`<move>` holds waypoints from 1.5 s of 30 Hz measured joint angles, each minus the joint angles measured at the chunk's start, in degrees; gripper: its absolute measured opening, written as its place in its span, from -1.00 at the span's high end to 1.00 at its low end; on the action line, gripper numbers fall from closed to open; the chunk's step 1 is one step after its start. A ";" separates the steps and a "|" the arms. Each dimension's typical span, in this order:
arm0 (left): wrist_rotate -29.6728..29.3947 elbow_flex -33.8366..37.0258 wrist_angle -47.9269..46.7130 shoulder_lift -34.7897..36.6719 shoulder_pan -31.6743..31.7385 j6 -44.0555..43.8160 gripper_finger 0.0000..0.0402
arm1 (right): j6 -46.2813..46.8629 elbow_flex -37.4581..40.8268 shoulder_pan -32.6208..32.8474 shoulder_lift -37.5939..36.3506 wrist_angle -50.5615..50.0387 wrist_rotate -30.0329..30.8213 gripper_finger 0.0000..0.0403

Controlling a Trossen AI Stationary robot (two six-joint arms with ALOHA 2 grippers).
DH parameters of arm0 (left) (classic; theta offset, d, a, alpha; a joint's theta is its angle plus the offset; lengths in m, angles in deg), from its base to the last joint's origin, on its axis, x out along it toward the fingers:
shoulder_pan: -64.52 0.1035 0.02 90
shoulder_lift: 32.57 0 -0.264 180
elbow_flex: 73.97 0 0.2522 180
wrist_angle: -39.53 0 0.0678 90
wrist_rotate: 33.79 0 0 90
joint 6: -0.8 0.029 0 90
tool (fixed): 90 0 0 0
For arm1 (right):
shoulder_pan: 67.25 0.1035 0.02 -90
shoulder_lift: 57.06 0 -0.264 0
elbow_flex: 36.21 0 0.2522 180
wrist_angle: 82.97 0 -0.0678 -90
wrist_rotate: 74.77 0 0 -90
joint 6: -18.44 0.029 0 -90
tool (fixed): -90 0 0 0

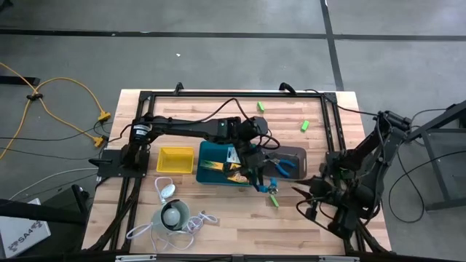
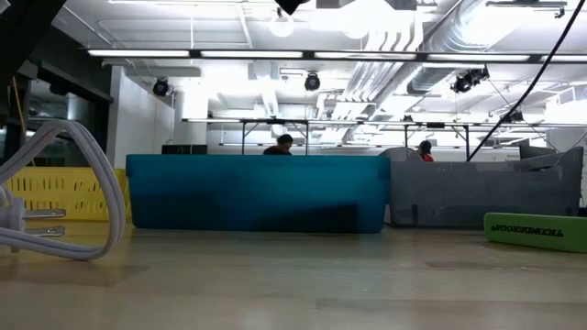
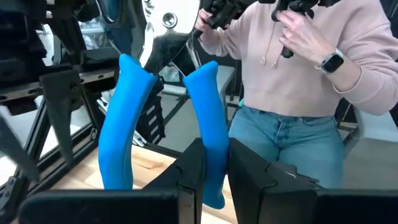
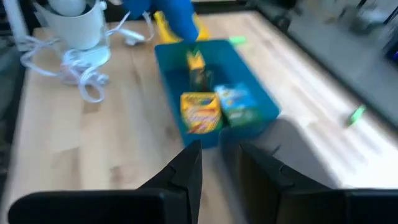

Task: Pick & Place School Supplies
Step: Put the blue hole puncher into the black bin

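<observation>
Blue-handled pliers (image 3: 163,127) fill the left wrist view, pinched by one handle between the dark fingers (image 3: 193,171) of the left tool (image 1: 256,181), which is clamped on them and holds them lifted above the table (image 1: 233,225). Seen from above, that tool hangs over the edge where the teal tray (image 1: 207,151) meets the dark grey tray (image 1: 297,154), with a lime-green block (image 1: 274,200) on the table just beside it. Directly under and behind the tool, the teal tray holds a yellow crayon box (image 4: 200,112) and a green-and-white pack (image 4: 237,104). A second pair of blue-handled pliers (image 1: 282,166) lies in the grey tray just to the tool's side. Further off sit the yellow tray (image 1: 175,159), two more green blocks (image 1: 261,106) toward the table's back edge, and the white round gadget (image 1: 172,214) with its cord. The right tool (image 4: 217,165) moves at the table's right side, its fingers slightly apart with nothing between them. Beyond the table stands a person in a pink hoodie (image 3: 292,68).

The grip looks the weak point: only one handle is caught, so the pliers could pivot or slip free on any quick swing. A release from this height may send them bouncing off a tray wall onto the table.
</observation>
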 joint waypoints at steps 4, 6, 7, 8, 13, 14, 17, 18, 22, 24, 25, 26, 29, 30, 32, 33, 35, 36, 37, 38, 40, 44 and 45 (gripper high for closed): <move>-0.10 0.00 0.26 0.00 -0.33 -0.14 0.76 | -6.62 0.00 -1.80 0.00 1.95 3.10 0.57; -0.13 0.00 0.23 0.00 -0.42 -0.24 0.76 | -9.94 0.00 -2.84 0.00 3.93 3.80 0.57; -0.14 0.00 0.23 0.00 -0.44 -0.17 0.76 | -11.72 0.00 -3.34 0.00 5.21 3.92 0.57; -0.12 0.00 0.26 0.00 -0.44 0.06 0.76 | -13.66 0.00 -3.88 0.00 6.42 3.90 0.56; -0.12 0.00 0.26 -0.02 -0.44 0.46 0.76 | -23.95 0.00 -5.84 0.00 14.71 3.76 0.50; -0.12 0.00 0.26 -0.02 -0.44 0.44 0.76 | -26.15 0.00 -6.06 0.00 16.27 3.55 0.48; -0.12 0.00 0.23 -0.05 -0.44 0.42 0.76 | -31.48 0.00 -6.97 0.00 20.24 2.53 0.40; -0.08 0.00 0.25 -0.07 -0.44 0.45 0.76 | -32.71 0.00 -7.25 0.00 21.27 2.27 0.38; 0.36 0.00 0.26 -0.11 -0.44 0.66 0.76 | -36.80 0.00 -8.33 0.00 24.25 2.29 0.34; 0.43 0.00 0.24 -0.11 -0.44 0.67 0.76 | -38.34 0.00 -8.92 0.00 25.20 2.22 0.34; 0.43 0.00 0.26 -0.11 -0.44 0.68 0.76 | -39.17 0.00 -9.08 0.00 25.71 2.24 0.34; 0.43 0.00 0.26 -0.11 -0.44 0.68 0.76 | -39.94 0.00 -9.31 0.00 26.17 2.24 0.34; 0.50 0.01 0.26 -0.11 -0.44 0.70 0.76 | -42.31 0.00 -9.75 0.00 27.89 1.97 0.35; 0.50 0.00 0.26 -0.11 -0.43 0.72 0.76 | -42.81 0.00 -9.79 0.00 28.43 1.87 0.35; 0.47 0.02 0.26 -0.11 -0.29 0.72 0.76 | -44.05 0.00 -9.79 0.00 29.47 1.82 0.34; 0.45 0.02 0.26 -0.11 -0.21 0.74 0.76 | -44.72 0.00 -9.79 0.00 30.30 1.92 0.34; 0.45 0.02 0.25 -0.11 0.04 1.22 0.76 | -46.09 0.00 -9.79 0.00 31.71 1.92 0.34; 0.44 0.02 0.26 -0.11 0.09 1.32 0.76 | -46.91 0.00 -9.79 0.00 32.33 1.92 0.34; 0.43 0.02 0.26 -0.11 0.11 1.35 0.76 | -47.71 0.00 -9.79 0.00 33.08 1.93 0.34; 0.45 0.02 0.28 -0.11 0.11 1.41 0.76 | -48.50 0.00 -9.79 0.00 33.72 1.98 0.34; 0.44 0.02 0.36 -0.11 0.13 1.96 0.76 | -49.75 0.00 -9.89 0.00 34.71 2.19 0.34; 0.23 0.02 0.58 -0.11 0.13 2.34 0.76 | -50.20 0.00 -11.31 -0.02 35.38 1.27 0.34; 0.23 0.02 0.63 -0.11 0.13 2.34 0.76 | -50.21 0.00 -11.77 -0.02 35.39 0.75 0.34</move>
